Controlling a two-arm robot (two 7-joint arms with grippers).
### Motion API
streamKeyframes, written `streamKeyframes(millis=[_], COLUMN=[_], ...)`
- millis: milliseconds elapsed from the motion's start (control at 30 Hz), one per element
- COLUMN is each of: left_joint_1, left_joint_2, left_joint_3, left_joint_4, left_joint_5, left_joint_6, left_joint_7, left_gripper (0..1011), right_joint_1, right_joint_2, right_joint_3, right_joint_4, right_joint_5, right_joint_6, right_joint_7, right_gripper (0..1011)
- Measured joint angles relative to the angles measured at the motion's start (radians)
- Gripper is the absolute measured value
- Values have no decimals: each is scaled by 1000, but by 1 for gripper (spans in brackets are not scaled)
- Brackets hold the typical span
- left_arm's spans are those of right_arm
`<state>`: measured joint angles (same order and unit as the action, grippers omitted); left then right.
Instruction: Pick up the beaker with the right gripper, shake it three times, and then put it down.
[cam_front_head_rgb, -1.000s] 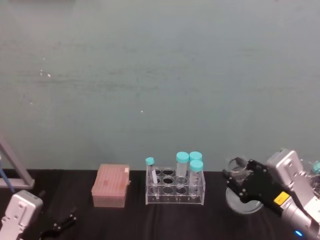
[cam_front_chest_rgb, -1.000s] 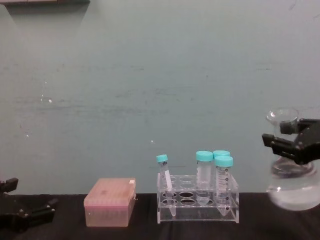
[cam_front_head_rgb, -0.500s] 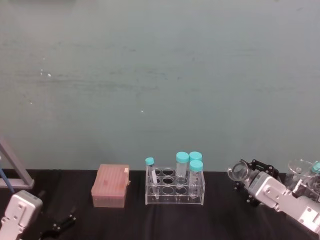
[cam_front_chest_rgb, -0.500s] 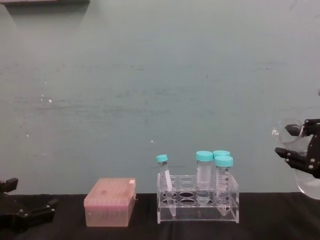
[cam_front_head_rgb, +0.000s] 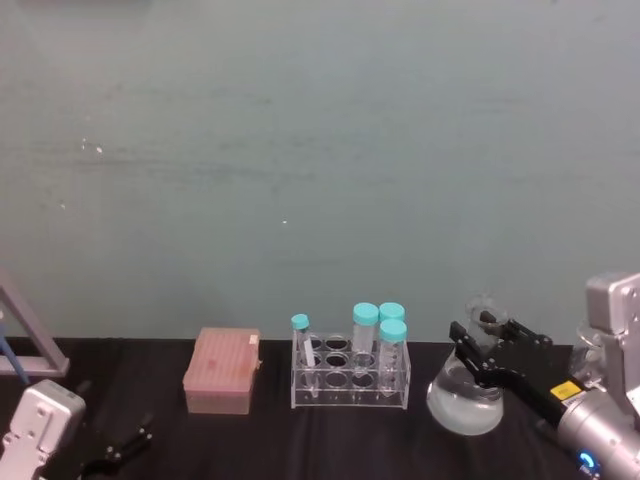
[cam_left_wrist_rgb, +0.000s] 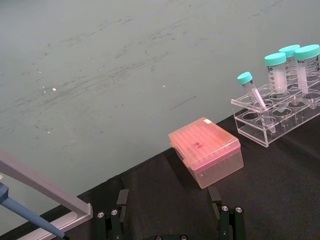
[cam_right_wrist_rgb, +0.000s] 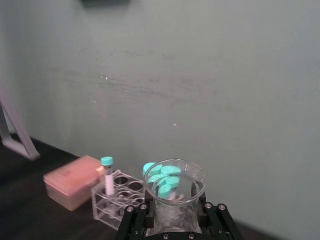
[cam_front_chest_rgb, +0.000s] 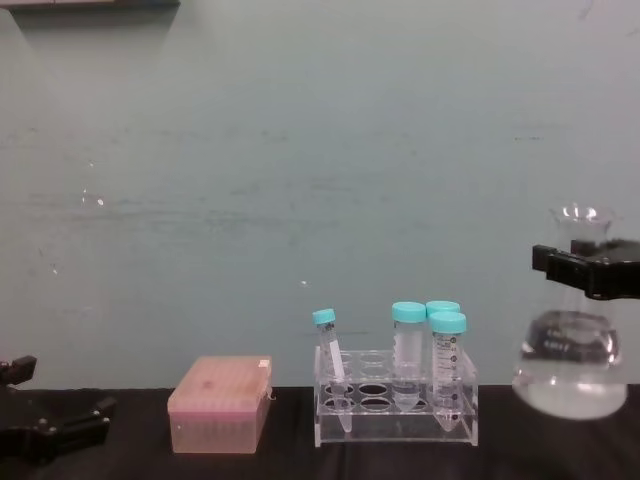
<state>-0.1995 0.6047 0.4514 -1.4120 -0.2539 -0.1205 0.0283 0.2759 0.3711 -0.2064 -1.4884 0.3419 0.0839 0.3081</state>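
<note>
I see the right gripper (cam_front_chest_rgb: 590, 270) out at the right side of the black table (cam_front_head_rgb: 300, 445). Its two black fingers press on the thin neck of the beaker (cam_front_chest_rgb: 570, 375), one on each side, so it is clamped tight on the glass. The beaker stands straight up, with its open mouth on top and its fat round bottom below. In the chest view that bottom hangs a little above the table — it is not resting there. Clear liquid (cam_front_chest_rgb: 570, 395) sits in the wide part and fills it only part of the way.

The beaker is to the right of the clear tube rack (cam_front_head_rgb: 350, 388); it is near the rack but not touching it, and it reaches higher than the rack. In the right wrist view I look over the round rim, and I can see teal caps through the glass.

The rack holds four tubes (cam_front_chest_rgb: 447, 365) with teal caps. One thin tube leans at the left end, and three fatter ones stand together at the right end. A pink box (cam_front_head_rgb: 222, 372) sits on the table to the left of the rack, apart from it.

The left gripper (cam_left_wrist_rgb: 170, 222) is low down at the left, close to me and well away from the beaker. Its fingers are spread wide apart and hold nothing — the pink box lies past them.
</note>
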Motion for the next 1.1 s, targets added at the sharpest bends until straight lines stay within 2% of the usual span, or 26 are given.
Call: streamKeyframes(millis=[67,267,700,1100], left_joint_1=[0,0,0,0], left_joint_2=[0,0,0,0], left_joint_3=[0,0,0,0], left_joint_4=[0,0,0,0], left_joint_5=[0,0,0,0], left_joint_6=[0,0,0,0], left_joint_7=[0,0,0,0], left_gripper=[1000,1000,1000,1000], right_joint_1=[-8,-18,-22,-24], right_joint_2=[-16,-25,-12,-12], right_joint_3=[12,16,-7,-13], right_joint_4=[-5,-18,-31,-34], right_joint_5=[34,58,37,28], right_joint_6=[38,79,108,114], right_joint_7=[-2,-14,-39,-40], right_gripper=[460,460,460,461])
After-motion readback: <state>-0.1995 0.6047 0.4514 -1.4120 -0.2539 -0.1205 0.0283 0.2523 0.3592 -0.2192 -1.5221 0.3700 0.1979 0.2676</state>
